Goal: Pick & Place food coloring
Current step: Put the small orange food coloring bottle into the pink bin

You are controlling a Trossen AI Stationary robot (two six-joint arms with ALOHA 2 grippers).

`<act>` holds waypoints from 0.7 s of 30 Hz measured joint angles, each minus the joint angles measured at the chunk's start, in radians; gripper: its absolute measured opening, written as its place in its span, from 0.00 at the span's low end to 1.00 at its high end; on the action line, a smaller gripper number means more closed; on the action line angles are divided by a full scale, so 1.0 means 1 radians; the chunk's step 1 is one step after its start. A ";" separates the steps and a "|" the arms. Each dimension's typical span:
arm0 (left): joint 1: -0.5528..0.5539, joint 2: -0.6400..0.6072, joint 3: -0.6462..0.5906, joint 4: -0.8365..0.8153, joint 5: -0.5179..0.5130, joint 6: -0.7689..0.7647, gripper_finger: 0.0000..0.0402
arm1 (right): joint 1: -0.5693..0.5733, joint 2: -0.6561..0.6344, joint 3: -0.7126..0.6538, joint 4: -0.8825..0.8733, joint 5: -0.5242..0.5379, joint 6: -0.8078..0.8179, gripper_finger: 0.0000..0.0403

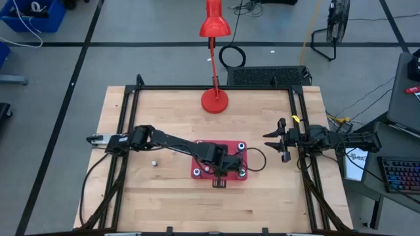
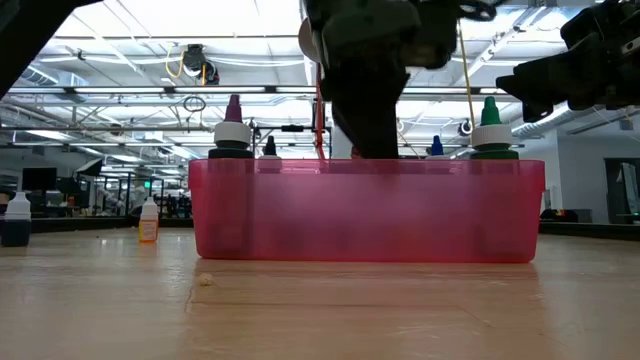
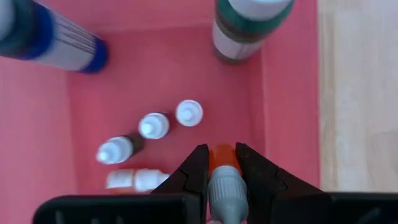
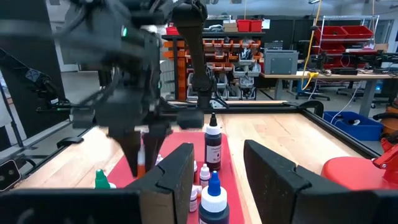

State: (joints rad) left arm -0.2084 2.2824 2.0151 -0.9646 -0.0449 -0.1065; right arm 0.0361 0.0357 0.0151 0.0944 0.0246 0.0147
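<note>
A red tray [image 1: 197,172] sits mid-table and holds the food coloring. Larger bottles stand in its corners, blue-topped [image 3: 56,37] and green-topped [image 3: 249,25], and small white-capped bottles [image 3: 153,125] stand or lie on its floor. My left gripper [image 3: 222,163] points down into the tray near its front wall, shut on a small orange bottle [image 3: 222,155]. My right gripper [image 1: 275,139] hovers open to the right of the tray, touching nothing. The low view shows the tray wall [image 2: 365,215] with pink [image 2: 232,125] and green [image 2: 488,120] tops above it. My left gripper pinches the small orange bottle between its two fingers [image 3: 198,168], just below the grey cap [image 3: 222,186]. The fingers come from above, pointing down. The bottle stands upright with its cap toward the wrist. Whether its base rests on the tray floor I cannot tell.
A red desk lamp stands with its base [image 1: 214,100] on the far middle of the table. Two tiny white-capped bottles stand on the wood left of the tray. In the low view a dark blue bottle [image 2: 15,222] and an orange one [image 2: 148,222] stand at the left.
</note>
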 joint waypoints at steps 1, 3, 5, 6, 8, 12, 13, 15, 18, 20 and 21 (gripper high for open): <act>-0.003 0.008 0.000 0.000 0.001 0.000 0.15 | 0.000 0.000 0.000 0.000 0.000 0.000 0.32; -0.007 0.017 -0.009 0.006 0.004 -0.001 0.15 | 0.000 0.000 0.000 0.000 0.000 0.000 0.32; -0.008 0.027 -0.013 0.031 0.019 -0.004 0.15 | 0.000 0.000 0.000 0.000 0.000 0.000 0.32; -0.009 0.031 -0.014 0.031 0.028 -0.005 0.15 | 0.000 0.001 0.000 0.000 0.000 0.000 0.32; -0.008 0.046 -0.014 0.035 0.029 -0.008 0.15 | 0.000 0.003 0.000 0.001 0.000 0.000 0.32; -0.007 0.072 -0.015 0.040 0.049 -0.014 0.15 | 0.000 0.008 0.000 0.000 0.000 0.000 0.32; -0.007 0.080 -0.015 0.040 0.051 -0.015 0.15 | 0.000 0.009 0.000 -0.001 0.000 0.000 0.32; -0.007 0.093 -0.015 0.036 0.055 -0.016 0.15 | 0.000 0.010 0.000 0.000 0.000 0.000 0.32; -0.007 0.098 -0.015 0.044 0.055 -0.028 0.15 | 0.000 0.011 0.000 0.000 0.000 0.000 0.32; -0.007 0.101 -0.014 0.047 0.061 -0.034 0.15 | 0.000 0.011 0.000 -0.001 0.000 0.000 0.32; -0.007 0.102 -0.014 0.045 0.058 -0.035 0.15 | 0.000 0.011 0.000 -0.001 0.000 0.000 0.32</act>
State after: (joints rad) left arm -0.2153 2.3840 2.0014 -0.9196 0.0134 -0.1411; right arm 0.0364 0.0463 0.0151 0.0937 0.0244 0.0147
